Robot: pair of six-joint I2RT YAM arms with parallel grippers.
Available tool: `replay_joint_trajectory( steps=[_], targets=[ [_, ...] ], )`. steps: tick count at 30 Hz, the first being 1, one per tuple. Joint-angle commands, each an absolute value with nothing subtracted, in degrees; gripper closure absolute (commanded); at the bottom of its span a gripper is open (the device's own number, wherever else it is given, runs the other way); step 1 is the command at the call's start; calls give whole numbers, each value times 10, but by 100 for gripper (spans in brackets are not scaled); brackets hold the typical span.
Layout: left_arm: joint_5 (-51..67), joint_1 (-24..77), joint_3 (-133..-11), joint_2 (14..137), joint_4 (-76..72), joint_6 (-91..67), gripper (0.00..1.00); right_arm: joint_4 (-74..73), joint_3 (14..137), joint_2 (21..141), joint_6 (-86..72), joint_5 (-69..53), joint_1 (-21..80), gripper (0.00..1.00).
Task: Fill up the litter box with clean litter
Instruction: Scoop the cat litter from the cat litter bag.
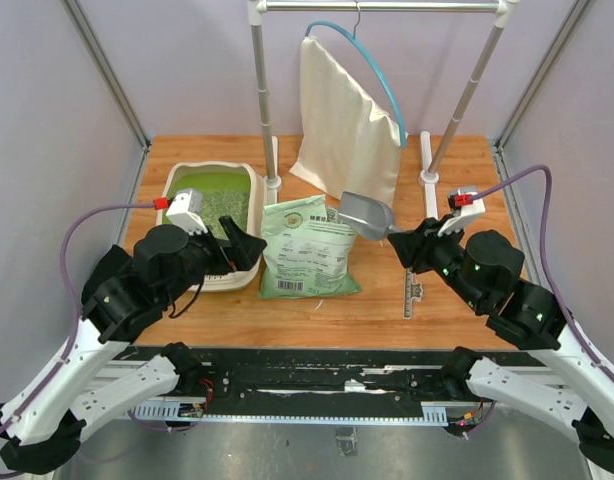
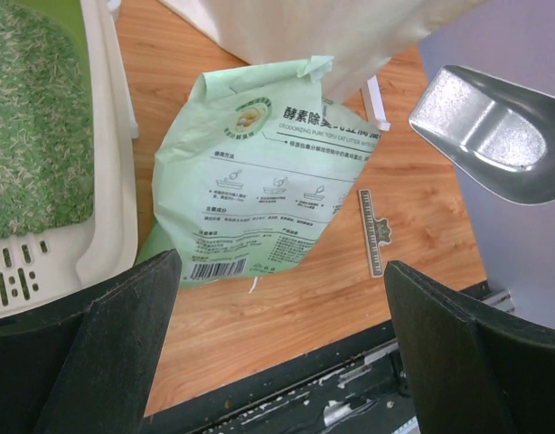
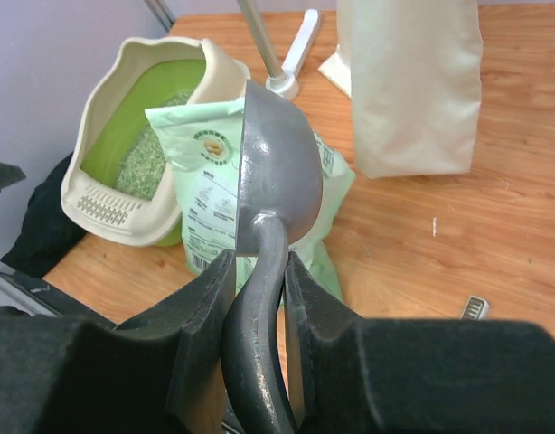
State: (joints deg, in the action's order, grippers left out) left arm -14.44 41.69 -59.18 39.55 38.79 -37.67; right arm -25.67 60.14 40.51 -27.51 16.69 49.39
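Litter box [image 1: 255,200]: clean litter [image 1: 225,203] inside | left jaws: wide, empty, beside box | right jaws: clamped on scoop [image 1: 365,213] handle above green bag [image 1: 307,250]

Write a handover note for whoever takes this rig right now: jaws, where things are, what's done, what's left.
Left gripper: jaws wide open, empty, by the near right corner of the litter box.
Right gripper: jaws shut on the handle of the scoop, bowl held above the far end of the bag.
Bag stands upright just right of the box.
Done: some litter is in the box, but bare green floor shows.
Left: probably more scoops from bag to box until the floor is covered.
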Motion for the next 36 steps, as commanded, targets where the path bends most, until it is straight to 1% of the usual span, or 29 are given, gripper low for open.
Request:
replay_joint_trajectory(
  steps=[1,3,7,13,19,23,26,36],
  targets=[
    [-125,414,-590,413,327,-330,0,-305,598,386,-284,216,479,99],
    [-119,414,-596,431,314,-297,0,-322,596,381,-290,225,476,99],
    [-100,414,-651,506,330,-237,0,-354,594,374,-298,230,464,100],
    [-89,412,-706,600,309,-162,0,-394,579,346,-301,243,445,99],
    [-27,381,-844,738,377,-79,0,-423,572,323,-306,243,437,99],
    [36,365,-891,817,411,-25,0,-431,574,314,-306,240,436,99],
    [55,358,-911,865,439,0,0,-440,581,307,-303,238,436,99],
    [90,292,-928,918,412,32,1,-458,583,295,-308,223,436,99]
  ],
)
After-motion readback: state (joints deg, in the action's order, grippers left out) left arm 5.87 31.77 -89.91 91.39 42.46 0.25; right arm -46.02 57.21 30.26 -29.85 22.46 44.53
